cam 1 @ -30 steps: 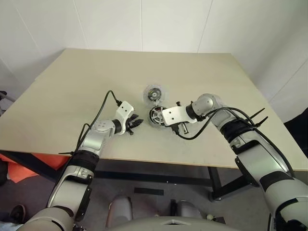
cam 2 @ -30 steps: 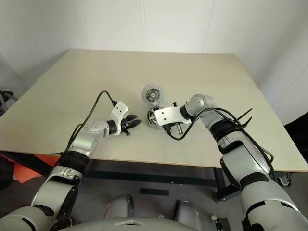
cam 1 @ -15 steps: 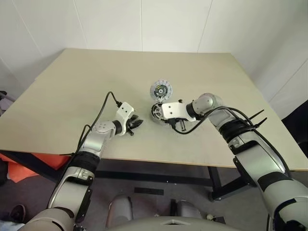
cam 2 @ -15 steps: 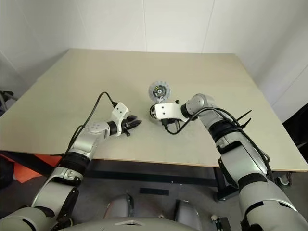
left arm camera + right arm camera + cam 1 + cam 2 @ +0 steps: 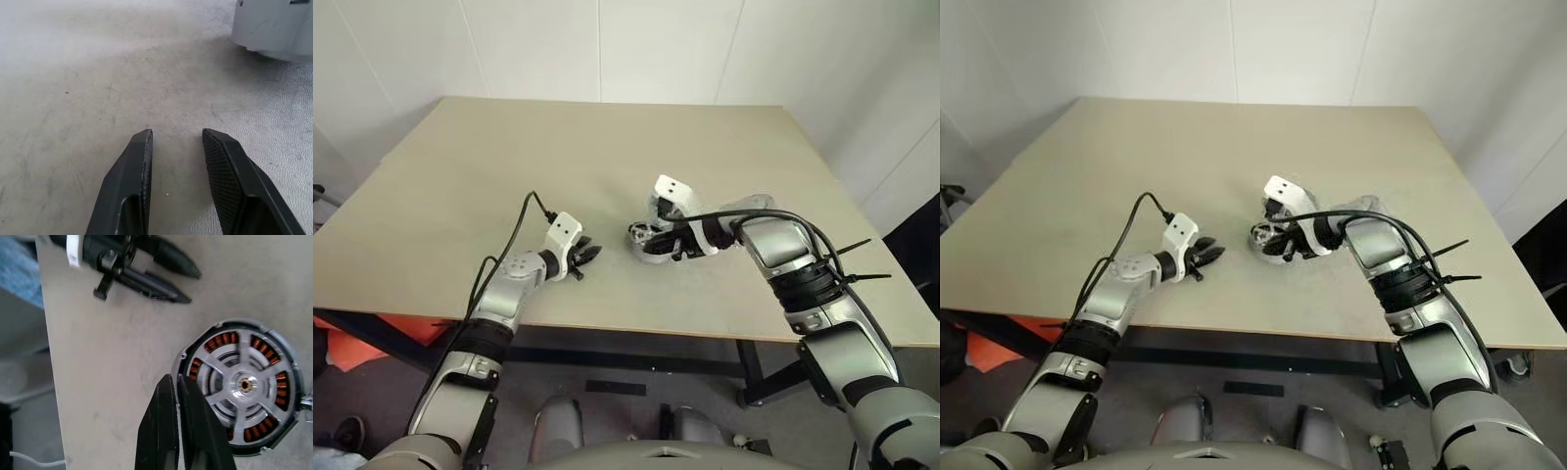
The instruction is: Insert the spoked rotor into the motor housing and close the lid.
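From the head views, the motor housing [image 5: 647, 241] is lying on the bench [image 5: 460, 157] near its middle, and the right claw [image 5: 1285, 247] is holding it by the rim, pointing toward the robot's left. The left claw [image 5: 588, 253] is waiting well apart to the left, low over the bench.

In the left wrist view, the left claw's fingers [image 5: 129, 191] are standing spread with bare bench between them, pinching nothing.

In the right wrist view, the right claw's fingers [image 5: 168, 431] are closed on the housing's rim. The housing [image 5: 242, 387] is showing a dark outer rim, copper-coloured windings and a silver spoked piece across its centre, so the rotor is probably already sitting inside, though whether it is fully seated cannot be told. The risk is that the closed fingers drag or tip the housing while moving, unseating the spoked piece.
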